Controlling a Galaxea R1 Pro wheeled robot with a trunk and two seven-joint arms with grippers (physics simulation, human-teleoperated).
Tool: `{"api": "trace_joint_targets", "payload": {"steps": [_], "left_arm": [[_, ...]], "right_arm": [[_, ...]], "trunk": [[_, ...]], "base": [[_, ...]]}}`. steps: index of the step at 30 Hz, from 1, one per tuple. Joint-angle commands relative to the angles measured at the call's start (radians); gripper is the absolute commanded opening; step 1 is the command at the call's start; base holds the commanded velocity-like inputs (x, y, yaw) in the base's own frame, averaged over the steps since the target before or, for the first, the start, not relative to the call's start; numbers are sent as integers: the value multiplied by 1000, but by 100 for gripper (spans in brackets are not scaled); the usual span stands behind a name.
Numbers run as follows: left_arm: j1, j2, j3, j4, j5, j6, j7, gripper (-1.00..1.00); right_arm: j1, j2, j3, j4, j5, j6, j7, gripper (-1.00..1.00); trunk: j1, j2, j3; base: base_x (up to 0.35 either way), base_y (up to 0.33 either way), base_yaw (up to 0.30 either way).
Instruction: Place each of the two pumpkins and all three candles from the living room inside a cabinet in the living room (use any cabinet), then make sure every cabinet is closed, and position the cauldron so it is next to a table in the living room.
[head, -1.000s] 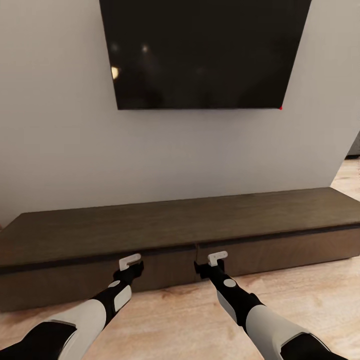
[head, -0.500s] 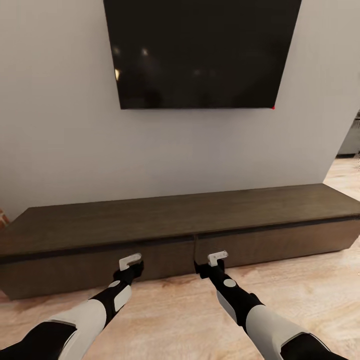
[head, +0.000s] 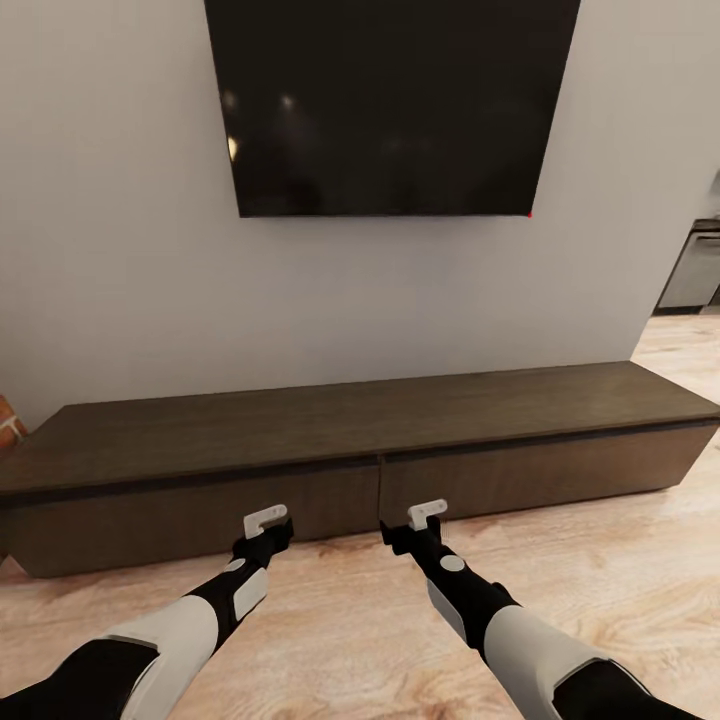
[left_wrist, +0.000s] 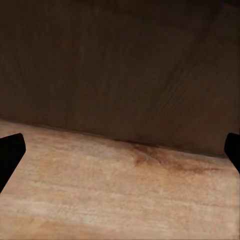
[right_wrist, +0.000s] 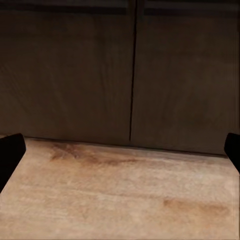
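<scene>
The long, low dark-brown cabinet (head: 350, 430) stands against the grey wall, and both of its wide drawer fronts sit flush and shut. A thin seam (head: 379, 490) divides the two fronts. My left gripper (head: 265, 520) hovers low over the floor just in front of the left drawer, open and holding nothing. My right gripper (head: 427, 513) hangs the same way before the right drawer near the seam, also open and empty. The left wrist view has the dark cabinet front (left_wrist: 120, 65) above floor planks, between wide-apart fingertips (left_wrist: 10, 152). In the right wrist view the seam (right_wrist: 133, 75) runs down between the fronts.
A black TV (head: 390, 100) hangs on the wall above the cabinet. A bit of brick fireplace (head: 8, 420) shows at the far left. A grey kitchen appliance (head: 695, 270) lies beyond the wall's right end. Light wood-plank floor (head: 620, 570) stretches to the right.
The camera has backed away and swung a little right, so the cabinet looks farther off and its right end is now in view. Both arms keep their pose.
</scene>
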Motion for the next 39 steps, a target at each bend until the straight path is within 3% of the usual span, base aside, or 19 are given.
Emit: {"api": "trace_joint_targets", "payload": {"steps": [1, 5, 26, 39], "left_arm": [[-6, -6, -7, 6, 6, 3, -1, 100], [-29, -23, -7, 29, 6, 12, -6, 100], [-20, -16, -12, 41, 3, 15, -9, 100], [-20, -15, -12, 41, 3, 16, -9, 100]], "right_arm": [[-7, 6, 12, 7, -11, 1, 6, 100], [-29, 25, 25, 27, -10, 8, 9, 100], [76, 20, 25, 47, -12, 5, 39, 100], [80, 18, 23, 44, -12, 6, 39, 100]], "trunk": [[0, 0, -1], [0, 0, -1], [0, 0, 0], [0, 0, 10]], "base": [[0, 0, 0], [0, 0, 0], [0, 0, -9], [0, 0, -176]]}}
